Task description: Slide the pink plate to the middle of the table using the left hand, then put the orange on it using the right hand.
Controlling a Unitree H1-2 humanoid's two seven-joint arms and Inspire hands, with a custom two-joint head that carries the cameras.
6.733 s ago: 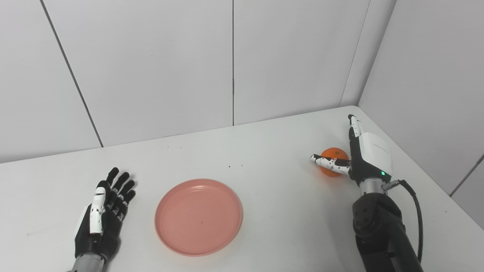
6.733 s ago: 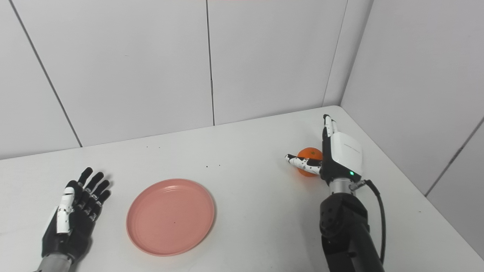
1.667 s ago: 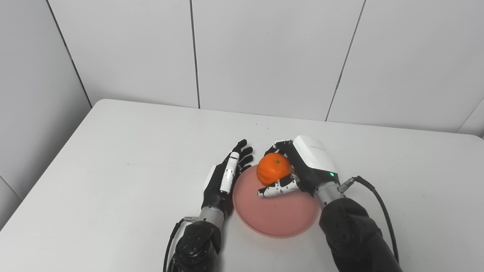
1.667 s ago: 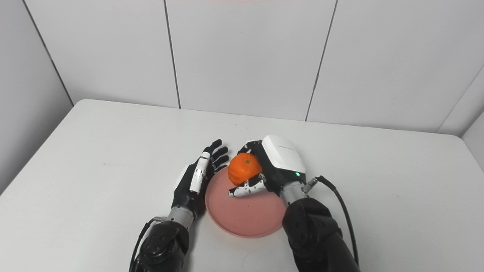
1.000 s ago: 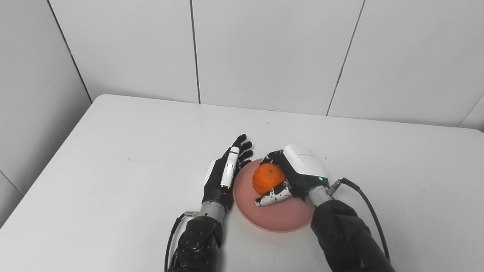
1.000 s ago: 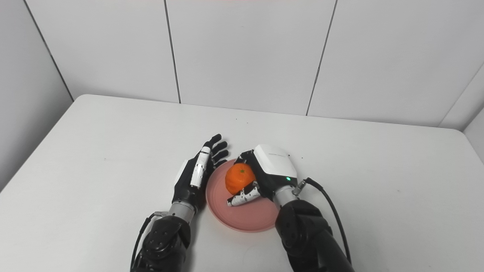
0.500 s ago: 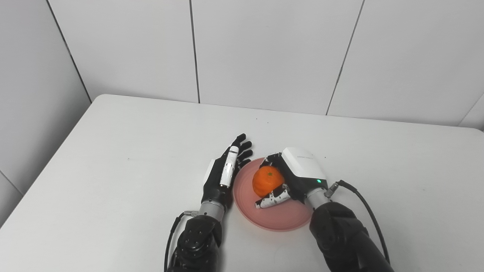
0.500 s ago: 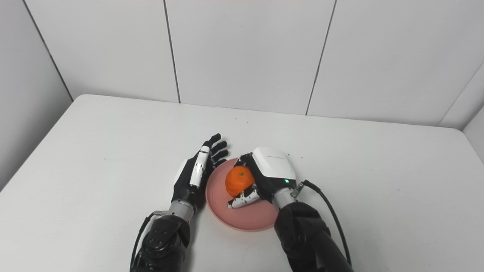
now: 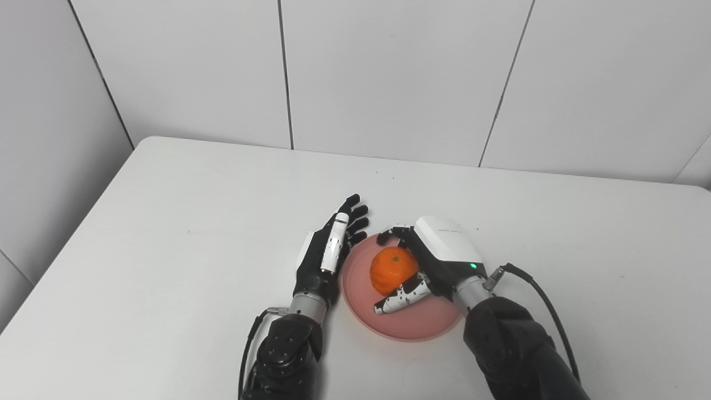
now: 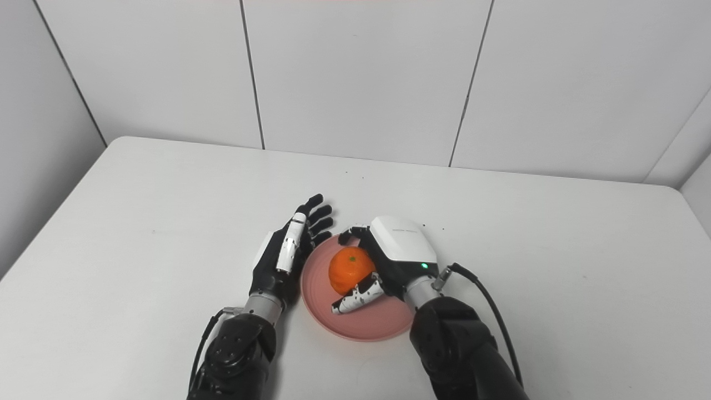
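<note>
White counter [image 9: 166,233], white panelled walls behind. Pink plate [image 9: 411,325] sits near the middle of the counter, toward the robot's side. Orange [image 9: 393,270] rests on the plate, in its far-left part, stem end up.

Right robot hand [image 9: 430,264]: cupped around the orange from the right, back of hand up. Its fingers [image 9: 389,235] are loosened and reach past the far side of the fruit; the thumb [image 9: 401,299] lies out along the plate below the fruit. Thumb appears just off the orange; whether the palm side touches it cannot be told, as the hand hides that side. Reads as spread, not gripping.

Left robot hand [image 9: 329,255]: flat and spread, holding nothing, lying edge-on just beside the plate's left rim, fingers pointing away from the robot. Touching the rim or merely beside it: cannot tell.

A cable [image 9: 541,300] loops off the right wrist.
</note>
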